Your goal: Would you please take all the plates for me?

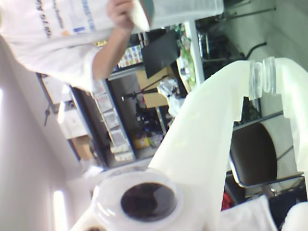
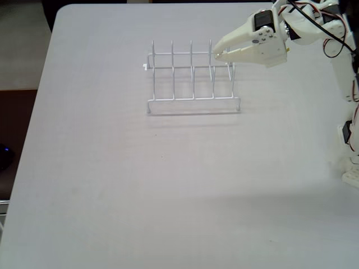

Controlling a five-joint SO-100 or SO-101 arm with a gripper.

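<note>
No plates sit in the white wire rack (image 2: 193, 78) in the fixed view; all its slots are bare, and the gray table (image 2: 168, 185) around it has no plates on it either. The gripper (image 2: 215, 54) hangs over the right end of the rack with its jaws together and nothing between them. In the wrist view the camera points out into the room, not at the table. A person in a white shirt (image 1: 57, 33) stands at the top, and their hand (image 1: 120, 14) holds a pale round edge that may be a plate (image 1: 140, 15), but it is too cut off to be sure. The other plates are not in view. I think plastic plates like these are light, stiff and a bit slippery, so pinching the thin rim would be the best hold.
</note>
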